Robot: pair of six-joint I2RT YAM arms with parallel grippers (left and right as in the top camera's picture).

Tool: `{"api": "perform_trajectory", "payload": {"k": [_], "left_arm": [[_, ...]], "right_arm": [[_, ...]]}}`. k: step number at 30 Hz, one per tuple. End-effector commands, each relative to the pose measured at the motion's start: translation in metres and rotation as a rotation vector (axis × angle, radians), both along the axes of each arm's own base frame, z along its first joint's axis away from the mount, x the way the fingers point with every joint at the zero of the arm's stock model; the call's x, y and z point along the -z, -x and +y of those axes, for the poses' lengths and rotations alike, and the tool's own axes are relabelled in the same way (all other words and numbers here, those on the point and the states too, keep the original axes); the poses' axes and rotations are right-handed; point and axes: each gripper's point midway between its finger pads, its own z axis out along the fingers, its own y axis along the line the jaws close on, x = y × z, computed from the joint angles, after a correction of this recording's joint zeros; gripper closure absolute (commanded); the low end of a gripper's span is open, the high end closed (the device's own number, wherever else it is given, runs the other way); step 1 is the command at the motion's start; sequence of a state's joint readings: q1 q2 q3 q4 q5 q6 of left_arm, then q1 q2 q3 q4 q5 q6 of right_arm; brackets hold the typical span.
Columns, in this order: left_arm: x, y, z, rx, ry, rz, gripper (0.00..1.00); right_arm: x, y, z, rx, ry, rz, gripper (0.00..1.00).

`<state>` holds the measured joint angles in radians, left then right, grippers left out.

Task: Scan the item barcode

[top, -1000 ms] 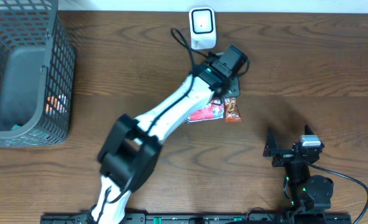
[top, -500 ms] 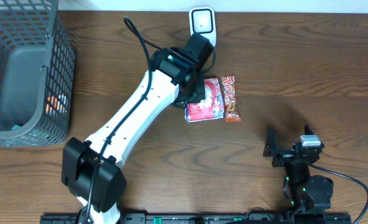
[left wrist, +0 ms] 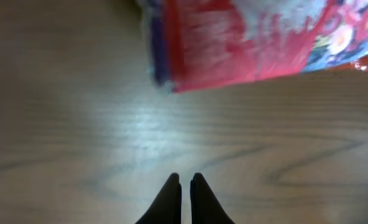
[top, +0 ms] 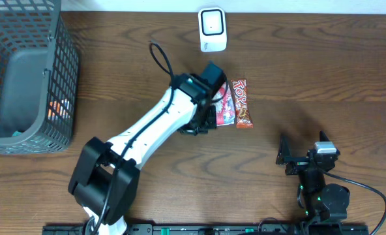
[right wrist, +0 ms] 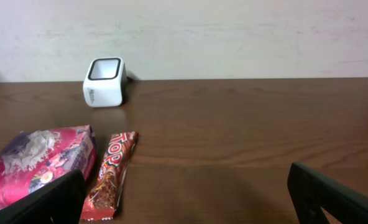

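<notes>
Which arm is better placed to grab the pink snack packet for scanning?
Left. The left gripper sits right beside the pink packet, shut and empty, so it must open first. The right gripper stands open but parked well away from it.

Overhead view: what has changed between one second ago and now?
The left gripper swung from over the pink packet to beside it, closing on nothing. The packet, candy bar, scanner, basket and open right gripper stayed put.
</notes>
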<state>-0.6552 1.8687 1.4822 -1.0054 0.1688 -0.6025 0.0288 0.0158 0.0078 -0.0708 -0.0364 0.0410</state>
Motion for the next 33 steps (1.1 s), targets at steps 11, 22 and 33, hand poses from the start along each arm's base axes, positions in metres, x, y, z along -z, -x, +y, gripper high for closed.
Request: {"api": "perform_trajectory", "payload": {"k": [11,22,33], "left_arm": [[0.038,-0.002,-0.011,-0.008,0.019,-0.004,0.92],[0.072,-0.022,-0.011,-0.015,-0.036,-0.045,0.92],[0.072,-0.043,0.001,-0.028,-0.114,-0.153,0.92]], "right_arm": [[0.001,0.000,-0.002,0.007,-0.006,0.002,0.01],[0.001,0.000,-0.002,0.007,-0.006,0.002,0.01],[0.001,0.000,-0.002,0.007,-0.006,0.002,0.01]]}}
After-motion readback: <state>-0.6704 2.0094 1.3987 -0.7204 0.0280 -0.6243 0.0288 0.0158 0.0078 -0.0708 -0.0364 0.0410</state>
